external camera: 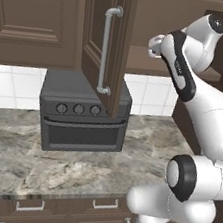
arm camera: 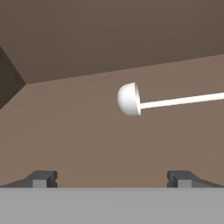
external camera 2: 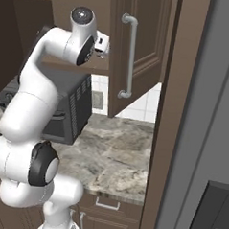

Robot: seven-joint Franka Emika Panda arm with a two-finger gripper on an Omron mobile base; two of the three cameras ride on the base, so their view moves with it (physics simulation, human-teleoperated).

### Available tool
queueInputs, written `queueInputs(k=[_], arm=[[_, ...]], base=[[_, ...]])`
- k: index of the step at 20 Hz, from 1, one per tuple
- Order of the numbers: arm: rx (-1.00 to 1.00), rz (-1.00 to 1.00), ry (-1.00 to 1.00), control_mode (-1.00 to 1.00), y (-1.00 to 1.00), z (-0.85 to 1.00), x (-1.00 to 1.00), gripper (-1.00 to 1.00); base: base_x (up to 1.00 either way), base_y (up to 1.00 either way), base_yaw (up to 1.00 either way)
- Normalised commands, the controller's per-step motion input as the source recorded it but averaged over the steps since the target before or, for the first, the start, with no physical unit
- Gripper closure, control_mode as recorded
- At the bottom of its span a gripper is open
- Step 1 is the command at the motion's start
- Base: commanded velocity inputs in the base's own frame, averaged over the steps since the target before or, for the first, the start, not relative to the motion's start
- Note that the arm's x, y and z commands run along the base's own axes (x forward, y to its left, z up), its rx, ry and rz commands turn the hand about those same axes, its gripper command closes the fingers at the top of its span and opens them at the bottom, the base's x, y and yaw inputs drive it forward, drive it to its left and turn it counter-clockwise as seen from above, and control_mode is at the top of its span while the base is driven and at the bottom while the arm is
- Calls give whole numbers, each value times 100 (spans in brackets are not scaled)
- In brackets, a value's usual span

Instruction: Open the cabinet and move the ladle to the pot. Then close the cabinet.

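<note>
The cabinet stands open. Its left door with a silver bar handle swings out over the counter, and the right door hangs open too. My arm reaches up into the cabinet just above the shelf. The pale ladle lies on the brown shelf floor, its round bowl at the centre and its thin handle running off to the right. My gripper is open, short of the ladle, fingertips wide apart with nothing between them. The pot is out of view.
A dark toaster oven sits on the marble counter below the open left door. Drawers with small pulls run under the counter. A tall brown panel and a grey appliance stand to the right.
</note>
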Motion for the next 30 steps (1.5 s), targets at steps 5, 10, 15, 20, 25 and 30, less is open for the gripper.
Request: queueInputs(k=[5,10,15,20,25,30], arm=[[0,2,0,-100,0,0,17,-100],[0,0,0,-100,2,-9,23,-100],[0,1,0,-100,4,-17,29,-100],[0,0,0,-100,0,-7,23,-100],[0,0,0,-100,0,-10,29,-100],[0,0,0,-100,0,-10,26,-100]], base=[[0,0,0],[0,0,0],[0,0,0],[0,0,0],[0,0,0],[0,0,0]])
